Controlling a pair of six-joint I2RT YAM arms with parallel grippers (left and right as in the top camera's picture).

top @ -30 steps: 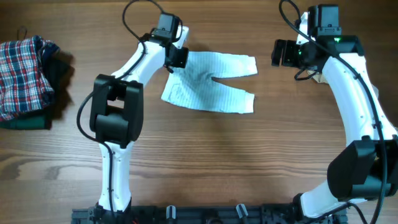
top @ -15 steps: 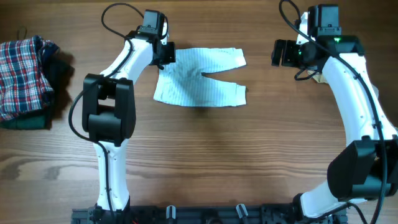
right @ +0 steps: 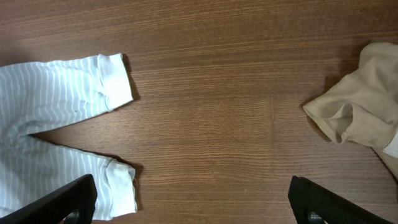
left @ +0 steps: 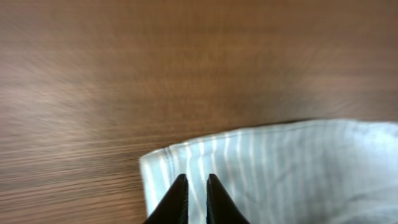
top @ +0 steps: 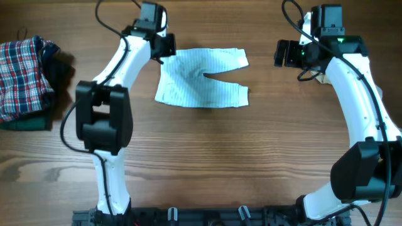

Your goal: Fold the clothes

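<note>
The left gripper [left: 193, 182] was pinched narrow, a mere slit between its fingers, empty over the waist corner of the striped trousers [top: 200, 78]. The right gripper [right: 193, 202] gaped wide, holding nothing. The trousers lay flat at the table's [top: 207, 157] far middle, long axis side to side, waist toward the left arm, legs toward the right. They had not shifted in half a second, but the left gripper had drawn away.

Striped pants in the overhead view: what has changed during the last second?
The left tool dragged the striped pants toward the left side and squared them up, then edged slightly farther out; whether it let go is unclear. The right tool, open, and the plaid pile stayed put.
</note>
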